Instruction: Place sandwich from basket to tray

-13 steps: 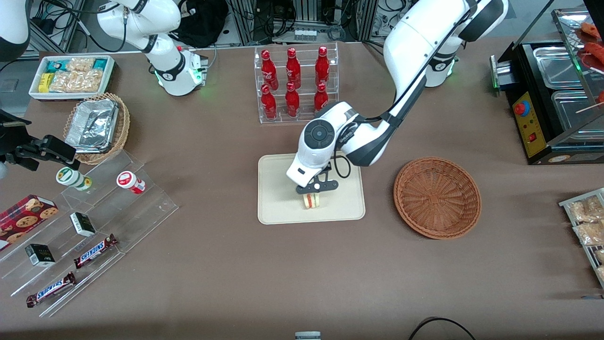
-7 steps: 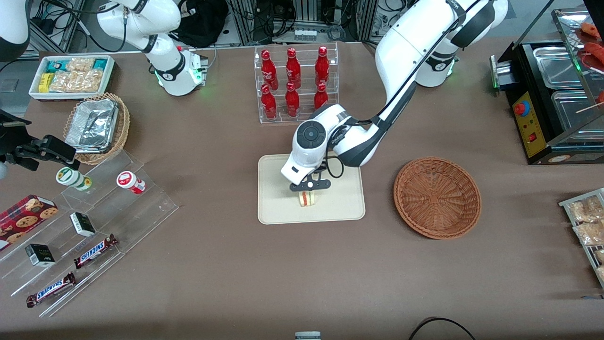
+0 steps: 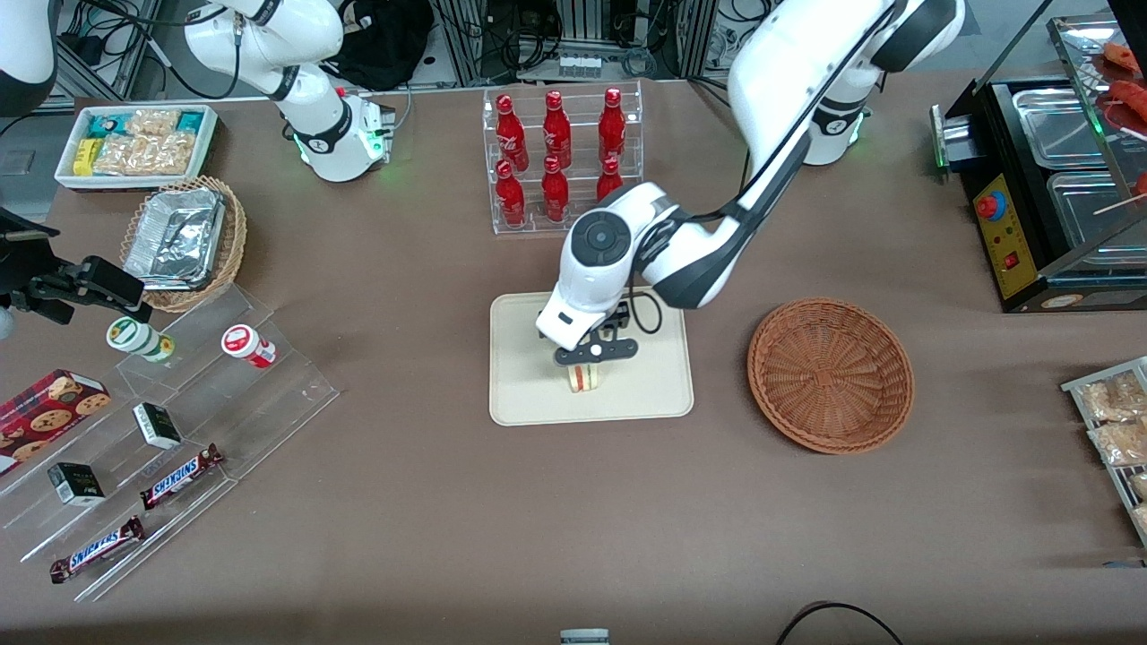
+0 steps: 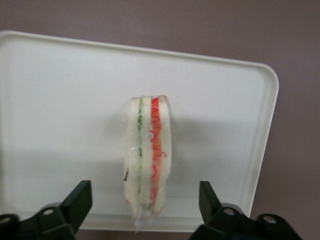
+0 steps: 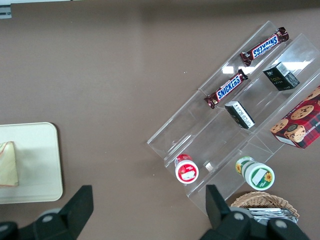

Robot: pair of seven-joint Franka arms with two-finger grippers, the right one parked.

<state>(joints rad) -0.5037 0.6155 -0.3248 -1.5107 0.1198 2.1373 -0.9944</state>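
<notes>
Standing on its edge on the tray (image 3: 529, 394), the sandwich (image 3: 587, 378) shows its layers of pale bread, green and orange-red filling to the left wrist camera (image 4: 148, 165). The gripper (image 3: 596, 351) hangs just above it, over the middle of the tray, and its 2 fingers (image 4: 77, 200) are spread wide, one on each side of the sandwich with a clear gap to the bread on both sides, touching nothing. In the wrist view the tray (image 4: 60, 100) lies pale and flat under the sandwich, with brown tabletop past its rounded rim.

The basket (image 3: 831, 374) sits on the table (image 3: 573, 520) beside the tray, toward the working arm's end, apart from it and with nothing inside. A clear rack with 6 red bottles (image 3: 557, 161) stands farther from the front camera than the tray. Toward the parked arm's end lie a tan wicker basket holding a foil tray (image 3: 184, 240), a white bin of snack packets (image 3: 136, 143), and a clear stepped stand with 2 chocolate bars (image 3: 179, 475), small boxes and 2 jars (image 3: 248, 345). In the right wrist view one corner of the sandwich (image 5: 9, 163) shows on the tray (image 5: 40, 165).
</notes>
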